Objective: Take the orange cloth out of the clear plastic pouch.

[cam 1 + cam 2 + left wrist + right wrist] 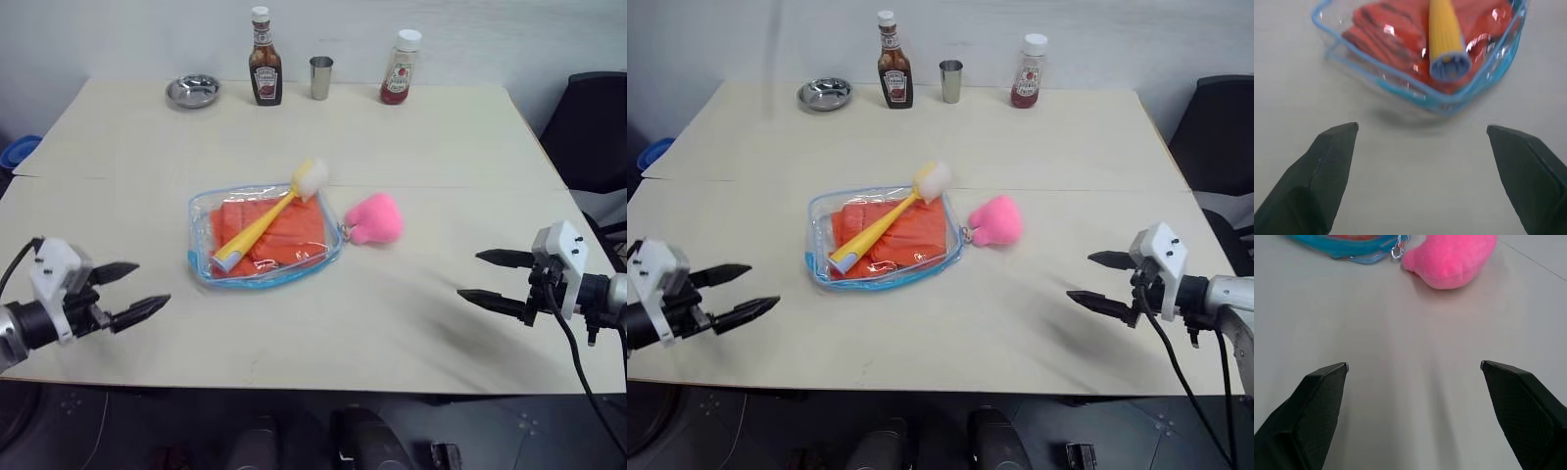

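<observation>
- From my head, I look down on a pale table point(411, 323). The clear plastic pouch point(263, 235) lies flat near its middle with the orange cloth point(284, 235) folded inside it. A yellow-handled brush point(266, 221) rests slantwise on top of the pouch, its white head point(312, 178) poking past the far edge. A fluffy pink pom-pom point(375, 217) sits just beside the pouch on my right.
- Along the far edge stand a metal bowl point(192, 91), a dark sauce bottle point(265, 61), a steel cup point(321, 77) and a red sauce bottle point(400, 68); neither wrist camera takes these in.
- My left gripper point(127, 292) hovers over the near left of the table, fingers spread wide and empty, well apart from the pouch. My right gripper point(495, 279) hangs at the near right, equally wide and empty.
- Through my left wrist, the pouch's light blue edging and the brush's hollow blue handle end point(1449, 67) show close up, with creases in the cloth under the plastic. My fingers point(1327, 171) frame bare table short of the pouch.
- Through my right wrist, a small metal ring point(1397, 252) joins the pom-pom to the pouch's corner, a detail too small to read from my head.
</observation>
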Robot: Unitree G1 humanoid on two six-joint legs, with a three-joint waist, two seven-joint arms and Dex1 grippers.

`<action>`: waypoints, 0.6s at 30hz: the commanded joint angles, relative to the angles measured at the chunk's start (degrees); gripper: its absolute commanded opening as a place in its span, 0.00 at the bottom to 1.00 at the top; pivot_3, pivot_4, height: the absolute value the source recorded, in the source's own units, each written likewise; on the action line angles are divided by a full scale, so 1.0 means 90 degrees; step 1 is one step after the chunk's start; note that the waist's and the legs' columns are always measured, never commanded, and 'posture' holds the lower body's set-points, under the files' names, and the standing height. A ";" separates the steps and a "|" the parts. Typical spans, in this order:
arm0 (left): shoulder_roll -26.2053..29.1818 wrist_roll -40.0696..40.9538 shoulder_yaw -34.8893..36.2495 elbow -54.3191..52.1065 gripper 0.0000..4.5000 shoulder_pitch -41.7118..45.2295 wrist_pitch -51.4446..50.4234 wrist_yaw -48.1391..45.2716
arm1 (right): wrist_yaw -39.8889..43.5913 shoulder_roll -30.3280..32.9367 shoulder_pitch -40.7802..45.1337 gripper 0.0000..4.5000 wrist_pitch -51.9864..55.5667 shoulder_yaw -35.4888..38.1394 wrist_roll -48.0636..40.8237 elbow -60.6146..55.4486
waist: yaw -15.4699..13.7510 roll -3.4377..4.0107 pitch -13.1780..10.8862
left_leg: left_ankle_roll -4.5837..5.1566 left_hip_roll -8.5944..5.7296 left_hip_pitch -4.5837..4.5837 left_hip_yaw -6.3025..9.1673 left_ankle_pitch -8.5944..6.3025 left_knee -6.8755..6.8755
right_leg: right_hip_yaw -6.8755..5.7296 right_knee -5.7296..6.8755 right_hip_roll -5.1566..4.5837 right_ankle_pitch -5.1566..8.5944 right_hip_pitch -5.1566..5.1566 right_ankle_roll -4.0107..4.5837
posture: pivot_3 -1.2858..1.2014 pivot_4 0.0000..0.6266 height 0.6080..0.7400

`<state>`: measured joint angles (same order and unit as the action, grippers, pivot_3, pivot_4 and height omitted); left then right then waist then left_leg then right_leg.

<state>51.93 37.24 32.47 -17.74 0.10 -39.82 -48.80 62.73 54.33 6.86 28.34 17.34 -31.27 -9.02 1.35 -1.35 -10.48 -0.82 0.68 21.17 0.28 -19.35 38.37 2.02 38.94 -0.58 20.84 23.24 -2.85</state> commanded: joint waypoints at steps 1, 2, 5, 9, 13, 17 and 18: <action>0.0015 0.0548 -0.0442 -0.0349 0.99 0.1020 -0.0682 0.0534 | -0.0339 -0.0142 0.0109 1.00 0.0270 0.0223 -0.0378 -0.0731 | 0.0001 0.0000 0.0000 | -0.0001 0.0000 0.0002 0.0001 0.0000 0.0006 | -0.0001 0.0003 0.0000 0.0000 0.0000 0.0000 | 0.52 0.24 1.00; -0.0033 0.0510 -0.0797 -0.0285 0.99 0.1491 -0.0846 0.0690 | -0.0469 -0.0212 0.0159 1.00 0.0363 0.0185 -0.0462 -0.0930 | 0.0000 0.0000 0.0000 | -0.0001 -0.0002 0.0001 0.0000 0.0000 0.0007 | 0.0001 0.0003 0.0000 0.0000 -0.0001 0.0000 | 0.52 0.24 1.00; -0.0267 0.0079 -0.1961 0.0186 0.99 0.2864 -0.1130 0.1036 | -0.0716 -0.0386 0.0258 1.00 0.0622 0.0025 -0.0719 -0.1508 | -0.0006 0.0000 0.0000 | -0.0006 -0.0004 0.0002 0.0001 0.0003 0.0018 | 0.0000 0.0010 0.0003 0.0000 -0.0001 0.0000 | 0.52 0.24 1.00; -0.0858 -0.0980 -0.3464 0.1369 0.99 0.4404 -0.1020 0.1375 | -0.0981 -0.0553 0.0296 1.00 0.0745 -0.0266 -0.0788 -0.2106 | 0.0006 0.0000 0.0000 | -0.0028 -0.0004 0.0014 0.0001 0.0015 0.0045 | 0.0001 0.0019 0.0009 0.0000 0.0003 -0.0001 | 0.52 0.24 1.00; -0.1519 -0.1902 -0.4355 0.2754 0.99 0.5372 -0.0510 0.1451 | -0.1288 -0.0732 0.0474 1.00 0.0862 -0.0500 -0.0854 -0.2494 | 0.0014 -0.0001 0.0000 | -0.0027 -0.0006 0.0025 -0.0006 0.0014 0.0066 | 0.0006 0.0029 0.0010 0.0000 0.0012 -0.0001 | 0.52 0.24 1.00; -0.1862 -0.2569 -0.4956 0.3725 0.99 0.5756 -0.0156 0.1264 | -0.1530 -0.0838 0.0547 1.00 0.0936 -0.0630 -0.0864 -0.2741 | 0.0026 -0.0001 0.0000 | -0.0028 -0.0005 0.0037 -0.0007 0.0014 0.0072 | 0.0009 0.0042 0.0012 0.0000 0.0030 -0.0001 | 0.52 0.24 1.00; -0.1869 -0.2762 -0.5083 0.3862 0.99 0.5803 -0.0064 0.1247 | -0.1561 -0.0842 0.0542 1.00 0.0956 -0.0631 -0.0877 -0.2780 | 0.0025 -0.0001 0.0000 | -0.0028 -0.0005 0.0038 -0.0009 0.0014 0.0072 | 0.0010 0.0056 0.0012 0.0000 0.0033 -0.0001 | 0.52 0.24 1.00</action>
<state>34.56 15.21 -12.62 15.87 50.97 -42.36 -37.12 49.33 46.81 11.11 36.73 11.07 -37.87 -31.73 1.58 -1.36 -10.48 -1.08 0.64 21.53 0.20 -19.22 39.03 2.12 39.46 -0.48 20.84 23.54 -2.86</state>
